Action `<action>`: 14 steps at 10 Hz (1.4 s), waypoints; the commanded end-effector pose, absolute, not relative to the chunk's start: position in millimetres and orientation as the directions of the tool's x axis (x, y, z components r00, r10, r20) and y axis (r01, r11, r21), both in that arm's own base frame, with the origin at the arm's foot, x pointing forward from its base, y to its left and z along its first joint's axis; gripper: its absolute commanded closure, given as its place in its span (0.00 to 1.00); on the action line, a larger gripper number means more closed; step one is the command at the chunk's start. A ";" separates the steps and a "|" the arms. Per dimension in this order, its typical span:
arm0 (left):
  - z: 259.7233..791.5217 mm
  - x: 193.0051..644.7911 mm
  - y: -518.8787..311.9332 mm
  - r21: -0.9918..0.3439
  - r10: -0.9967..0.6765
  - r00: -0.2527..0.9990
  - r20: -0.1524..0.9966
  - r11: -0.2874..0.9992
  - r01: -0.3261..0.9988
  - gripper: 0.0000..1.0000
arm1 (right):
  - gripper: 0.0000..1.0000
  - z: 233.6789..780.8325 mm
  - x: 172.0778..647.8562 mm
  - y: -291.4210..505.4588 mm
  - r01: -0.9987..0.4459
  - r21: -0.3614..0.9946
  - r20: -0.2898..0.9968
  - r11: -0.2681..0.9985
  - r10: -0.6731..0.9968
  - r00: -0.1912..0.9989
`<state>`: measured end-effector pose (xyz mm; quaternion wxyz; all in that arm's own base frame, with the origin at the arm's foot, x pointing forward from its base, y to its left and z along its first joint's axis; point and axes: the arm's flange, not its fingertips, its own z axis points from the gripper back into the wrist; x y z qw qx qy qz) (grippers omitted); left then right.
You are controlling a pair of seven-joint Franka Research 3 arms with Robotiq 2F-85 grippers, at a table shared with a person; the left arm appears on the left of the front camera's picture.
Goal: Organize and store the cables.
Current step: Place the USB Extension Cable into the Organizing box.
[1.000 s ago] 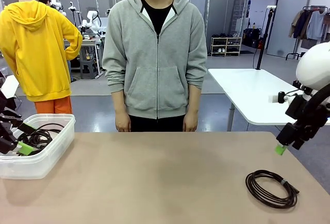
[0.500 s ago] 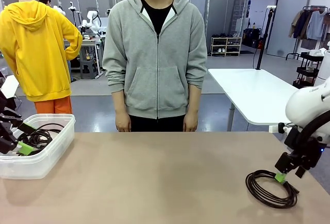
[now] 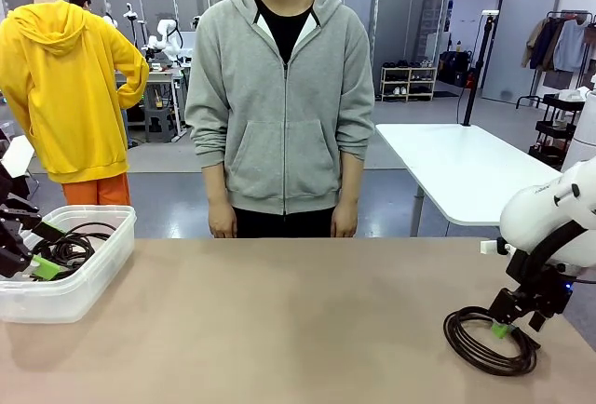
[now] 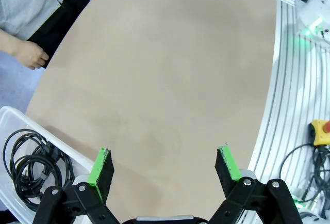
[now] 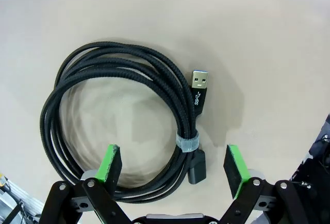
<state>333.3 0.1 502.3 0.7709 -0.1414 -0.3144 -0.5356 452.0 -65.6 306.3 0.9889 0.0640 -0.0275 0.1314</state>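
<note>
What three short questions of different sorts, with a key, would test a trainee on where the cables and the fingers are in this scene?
1. True or false: the right gripper is open above the coiled cable on the table.
2. Where do the other cables lie? A) in the clear bin B) in the person's hands C) on the floor
3. Fill in: the silver plug on the coiled cable looks like a ___ plug.

Key: 1 true; 2 A; 3 USB.
</note>
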 end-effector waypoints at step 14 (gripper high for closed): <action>503.4 333.0 -0.7 0.112 -0.732 0.238 0.638 0.394 0.912 0.00 | 1.00 306.8 460.3 -46.9 -0.217 0.019 0.086 0.976 0.215 0.973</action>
